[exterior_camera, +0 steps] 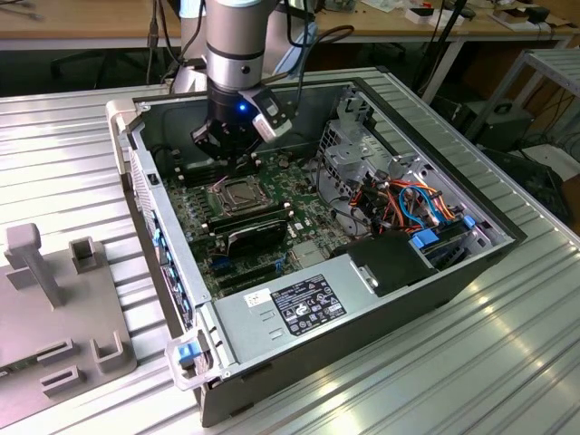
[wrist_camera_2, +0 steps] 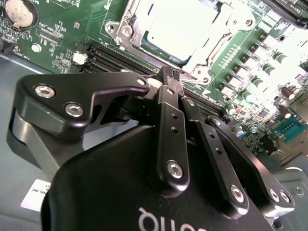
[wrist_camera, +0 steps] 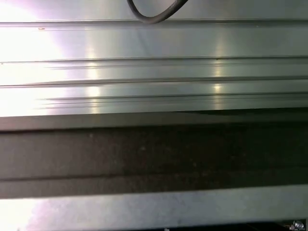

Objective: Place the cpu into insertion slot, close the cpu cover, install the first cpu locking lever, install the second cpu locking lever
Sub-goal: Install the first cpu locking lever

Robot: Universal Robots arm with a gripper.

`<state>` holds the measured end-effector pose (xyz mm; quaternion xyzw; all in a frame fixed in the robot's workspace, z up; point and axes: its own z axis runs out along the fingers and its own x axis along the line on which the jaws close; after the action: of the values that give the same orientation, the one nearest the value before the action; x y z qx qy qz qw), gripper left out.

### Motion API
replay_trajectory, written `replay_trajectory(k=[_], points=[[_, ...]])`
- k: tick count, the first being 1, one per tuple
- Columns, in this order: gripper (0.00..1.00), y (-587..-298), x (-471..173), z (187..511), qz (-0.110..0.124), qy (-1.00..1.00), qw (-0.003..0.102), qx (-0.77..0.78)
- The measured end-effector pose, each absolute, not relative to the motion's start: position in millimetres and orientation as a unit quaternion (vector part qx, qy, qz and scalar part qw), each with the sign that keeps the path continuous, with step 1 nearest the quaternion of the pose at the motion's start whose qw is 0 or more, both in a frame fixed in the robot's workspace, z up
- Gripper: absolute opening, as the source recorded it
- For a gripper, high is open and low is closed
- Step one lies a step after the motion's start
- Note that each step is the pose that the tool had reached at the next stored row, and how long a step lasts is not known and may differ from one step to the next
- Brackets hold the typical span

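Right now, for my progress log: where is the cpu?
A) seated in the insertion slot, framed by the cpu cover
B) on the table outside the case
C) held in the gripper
A: the second wrist view shows the cpu lying flat inside the cpu cover, beyond the gripper.

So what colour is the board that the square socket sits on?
Green. The circuit board shows best in the second wrist view.
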<state>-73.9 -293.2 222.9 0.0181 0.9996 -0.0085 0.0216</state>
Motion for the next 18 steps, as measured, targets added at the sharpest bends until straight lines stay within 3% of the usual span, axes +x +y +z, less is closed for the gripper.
replay_trajectory(k=[18], points=[[0.11, -293.4, -71.8, 222.8, -0.012, 1.000, 0.020, 0.018]])
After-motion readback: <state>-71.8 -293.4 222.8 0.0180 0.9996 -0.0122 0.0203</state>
